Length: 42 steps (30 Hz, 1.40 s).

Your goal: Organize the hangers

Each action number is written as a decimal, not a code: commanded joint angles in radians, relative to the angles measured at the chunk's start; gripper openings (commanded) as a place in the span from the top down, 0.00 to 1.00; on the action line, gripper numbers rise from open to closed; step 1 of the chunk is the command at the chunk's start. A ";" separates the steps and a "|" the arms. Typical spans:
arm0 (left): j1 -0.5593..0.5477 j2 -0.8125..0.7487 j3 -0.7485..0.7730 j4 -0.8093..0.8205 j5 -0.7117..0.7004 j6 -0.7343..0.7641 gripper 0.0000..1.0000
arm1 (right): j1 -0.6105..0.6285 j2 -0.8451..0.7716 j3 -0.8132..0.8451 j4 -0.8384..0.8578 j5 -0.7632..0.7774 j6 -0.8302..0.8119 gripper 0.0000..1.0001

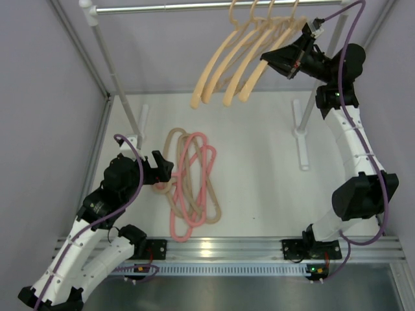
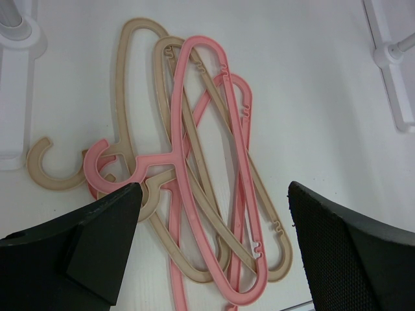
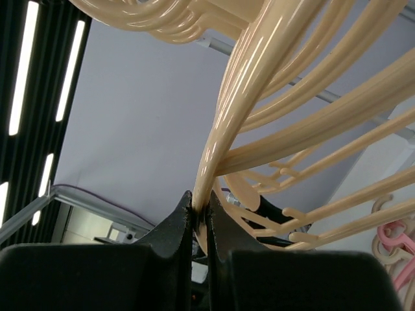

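Note:
Several peach-orange hangers (image 1: pixel 237 61) hang by their hooks on the grey rail (image 1: pixel 162 8) at the back. My right gripper (image 1: pixel 267 58) is shut on the lower arm of the rightmost one; the right wrist view shows the pads (image 3: pixel 200 208) pinching that peach hanger (image 3: pixel 227 129). Two pink and two beige hangers lie tangled in a pile (image 1: pixel 191 184) on the white table. My left gripper (image 1: pixel 165 167) stands open at the pile's left edge. In the left wrist view, the gripper (image 2: pixel 214 201) hovers over a pink hanger (image 2: pixel 214 162) and a beige hanger (image 2: pixel 136 97).
The rack's white posts stand on flat white feet at the left (image 1: pixel 139 123) and right (image 1: pixel 301 133) of the table. Grey walls close in both sides and the back. A metal strip (image 1: pixel 220 246) runs along the near edge by the arm bases.

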 commanded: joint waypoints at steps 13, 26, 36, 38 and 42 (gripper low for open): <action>-0.002 -0.011 -0.006 0.018 -0.006 0.005 0.02 | -0.013 -0.129 -0.021 -0.145 0.036 -0.191 0.54; -0.002 -0.012 -0.004 0.016 -0.003 0.004 0.02 | -0.017 -0.377 -0.116 -0.524 0.214 -0.552 0.35; -0.002 0.003 -0.001 -0.002 -0.065 -0.018 0.02 | 0.167 -0.780 -0.462 -0.902 0.761 -0.967 0.36; -0.002 0.035 0.008 -0.019 -0.096 -0.029 0.02 | 0.321 -0.827 -0.516 -0.948 0.946 -0.991 0.38; 0.000 0.096 0.036 -0.071 -0.125 -0.102 0.02 | 0.496 -0.860 -0.698 -0.939 1.143 -0.975 0.39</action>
